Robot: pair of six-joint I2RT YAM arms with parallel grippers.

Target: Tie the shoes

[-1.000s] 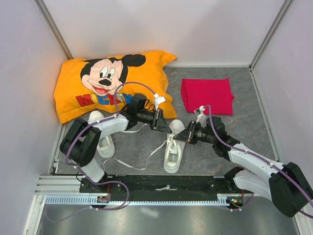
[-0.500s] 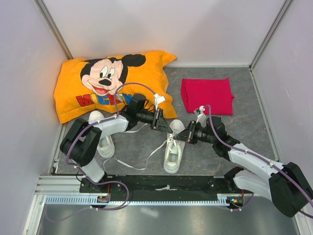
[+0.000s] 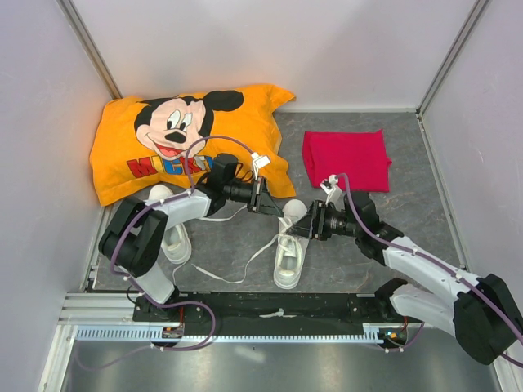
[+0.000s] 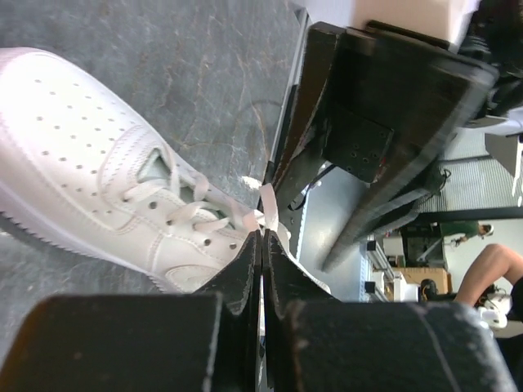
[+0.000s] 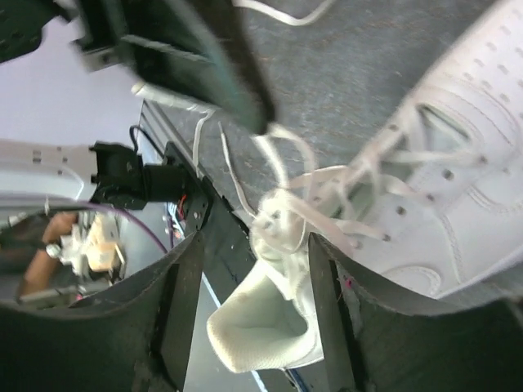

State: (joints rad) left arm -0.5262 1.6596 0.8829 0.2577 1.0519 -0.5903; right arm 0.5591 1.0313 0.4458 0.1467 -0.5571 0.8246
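Near edge first: a loose lace tail (image 3: 257, 258) runs over the grey floor from the centre sneaker (image 3: 288, 255), which sits lower-middle in the top view with its toe toward the top of the frame.

Both arms meet just above that shoe's laces.
- **L gripper** (image 4: 261, 241): fingers pressed fully together. A thin lace strand (image 4: 267, 204) runs down into the pinch, so I read it as clamped on that strand. It sits over the shoe's front laces.
- **R gripper** (image 5: 253, 245): fingers spread wide and holding nothing. The lace tangle (image 5: 282, 208) over the tongue lies between and just ahead of them. Loops there look slack and I see no tight knot.

The 2nd sneaker (image 3: 173, 235) is at the left of the top view, partly under the L arm and well apart from the action. I can't tell its lace state.

Further back are the orange Mickey Mouse pillow (image 3: 122, 159) at upper left and the folded red cloth (image 3: 346, 159) at upper right. Neither is involved.

**Step, my read:** mid-tie on the centre shoe. One strand is secured on the L side, and the R side is lining up for the other strand or loop. Task is well short of done, w/ the 2nd shoe likely untouched.

**Next move needs:**
- Ease R fwd and down so one single strand sits between the pads, not the whole bunch, then close.
- Pull L and R apart to opposite sides to cinch.
- Keep L tension steady. The shoe is light, so a hard tug will probably drag or tip it rather than tighten the knot.
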